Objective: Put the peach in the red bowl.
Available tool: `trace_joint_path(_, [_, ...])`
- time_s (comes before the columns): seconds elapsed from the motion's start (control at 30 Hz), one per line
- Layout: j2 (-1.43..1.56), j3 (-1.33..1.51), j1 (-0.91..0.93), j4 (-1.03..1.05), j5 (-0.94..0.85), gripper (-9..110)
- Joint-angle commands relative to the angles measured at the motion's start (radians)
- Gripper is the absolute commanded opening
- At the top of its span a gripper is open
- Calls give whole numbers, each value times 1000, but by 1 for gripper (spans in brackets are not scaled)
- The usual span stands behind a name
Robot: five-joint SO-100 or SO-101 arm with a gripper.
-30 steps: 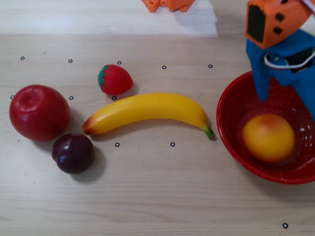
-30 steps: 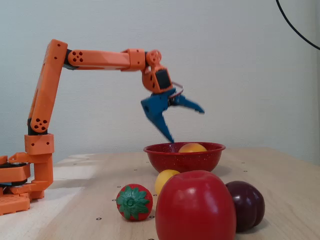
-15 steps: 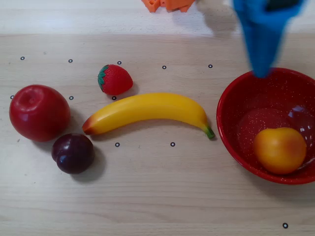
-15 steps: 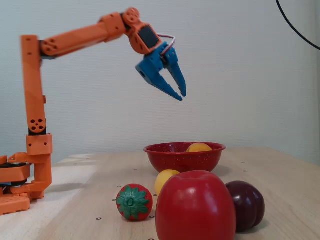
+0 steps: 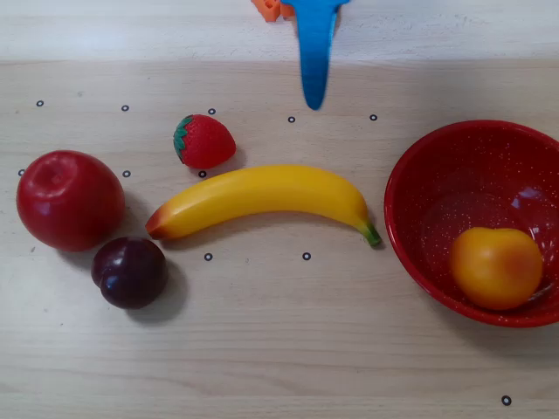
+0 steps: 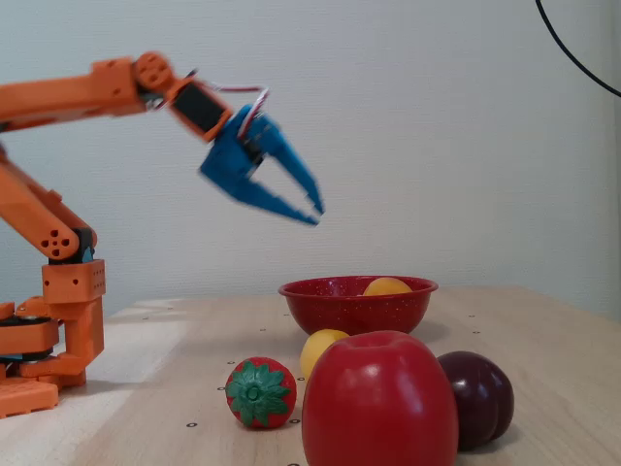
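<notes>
Peach (image 5: 496, 267) is sitting inside the red bowl (image 5: 419, 175), lower right of the overhead view, resting against the bowl's lower-right inner wall. In the fixed view only its yellow top (image 6: 387, 286) is showing above the bowl rim (image 6: 357, 287). It's round, yellow-orange with a reddish blush toward its right side, no real long axis, nothing touching it.

Gripper (image 6: 313, 212) is hanging in the air, well apart from the bowl. In the fixed view it's up and left of the bowl, tips pointing down-right; the peach is lying down and right of the fingers. In the overhead view only the blue finger (image 5: 314, 52) is showing at top centre, with the bowl off to the lower right. Fingers are parted with nothing between them: released, empty.

Judging from this, placement is looking done; nothing left but parking the arm.

Other fruit is sitting clear of the bowl: banana (image 5: 262, 196) mid-frame, strawberry (image 5: 203, 140) above it, red apple (image 5: 69, 199) and plum (image 5: 130, 271) at left.
</notes>
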Motion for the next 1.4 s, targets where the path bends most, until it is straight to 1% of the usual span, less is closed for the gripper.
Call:
trace_joint_path(0.0, [121,57,-35,-54,25,0])
trace_joint_path(0.13, [330,304,-49,-158,41,0])
trace_joint_path(0.27, [528,503,-49,-186,58,0])
trace_joint_path(0.4, [649,652,-54,-201,38,0])
trace_joint_path(0.53, [770,825,-54,-275,41,0])
trace_joint_path(0.63, [822,900,-51,-290,29,0])
trace_joint_path(0.83, [861,905,-29,-126,-40,0])
trace_joint_path(1.0, [861,905,-29,34,-26,0])
trace_joint_path(1.13, [861,905,-26,43,-25,0])
trace_joint_path(1.37, [861,905,21,44,41,0])
